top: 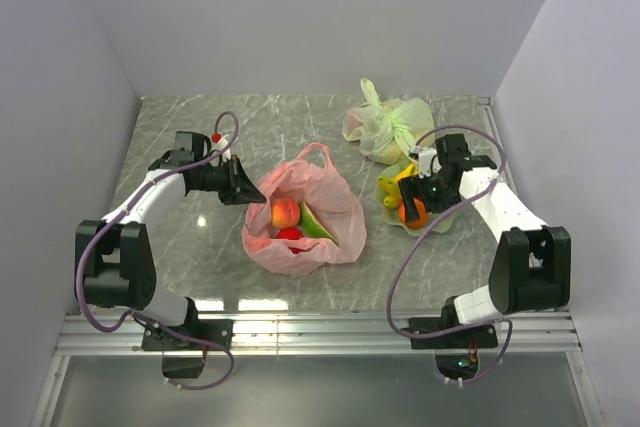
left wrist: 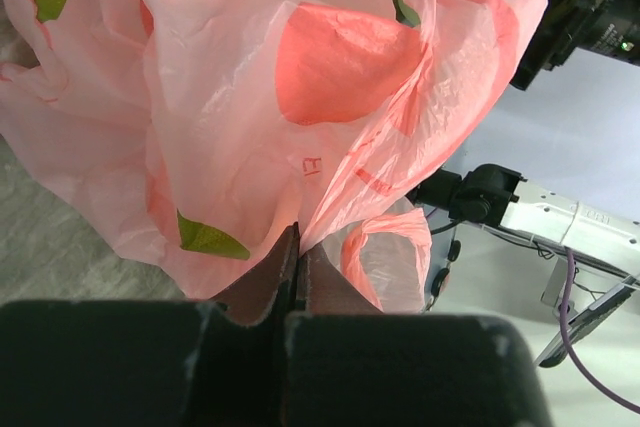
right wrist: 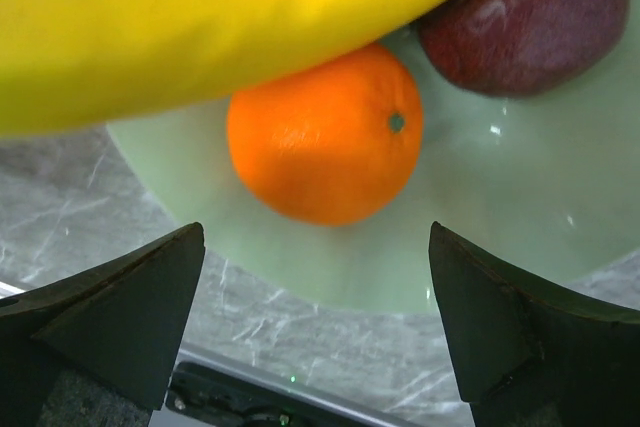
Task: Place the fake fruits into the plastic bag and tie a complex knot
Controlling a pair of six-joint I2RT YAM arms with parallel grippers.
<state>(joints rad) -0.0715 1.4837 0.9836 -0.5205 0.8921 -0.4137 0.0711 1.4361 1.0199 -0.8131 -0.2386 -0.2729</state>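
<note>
I've got the L gripper shut tight on the plastic bag rim, mid table. Peach, green piece and small red one are in. R gripper hangs open over the orange on the plate. Bananas left too. No knot yet.

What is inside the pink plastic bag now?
In the plastic bag: a peach-like fruit, a small red fruit and a green piece. Anything beneath them is covered.
</note>
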